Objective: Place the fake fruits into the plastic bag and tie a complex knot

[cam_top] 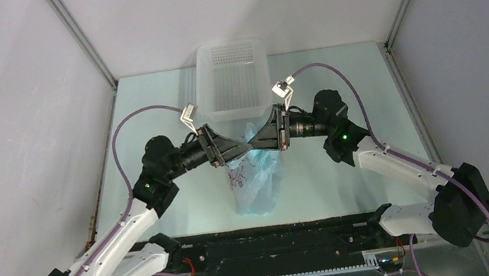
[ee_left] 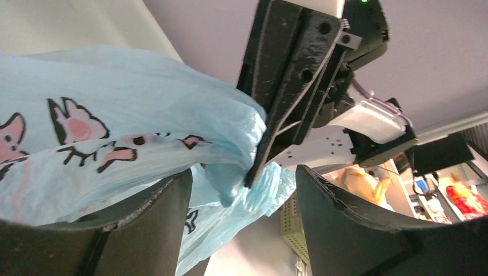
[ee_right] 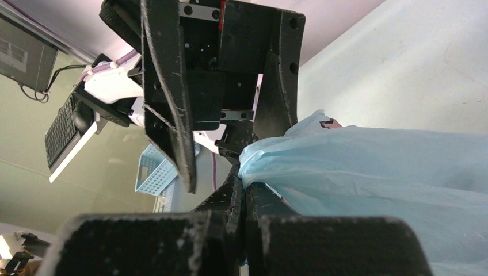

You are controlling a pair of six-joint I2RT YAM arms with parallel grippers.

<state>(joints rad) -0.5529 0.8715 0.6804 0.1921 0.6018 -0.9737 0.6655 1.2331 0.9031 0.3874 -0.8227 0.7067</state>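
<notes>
The right gripper [ee_right: 241,181] is clamping its jaws together on a gathered fold of the thin, translucent light-blue plastic bag [ee_right: 374,172] printed with pink-and-black cartoons. The left gripper [ee_left: 241,178] is straddling that same neck with its jaws apart and nothing gripped. The bag is standing between the arms, just in front of the white perforated plastic basket [cam_top: 233,75]. No fruit is showing outside the bag, so it is probably loaded. No knot is showing, so the tying appears to be left.
</notes>
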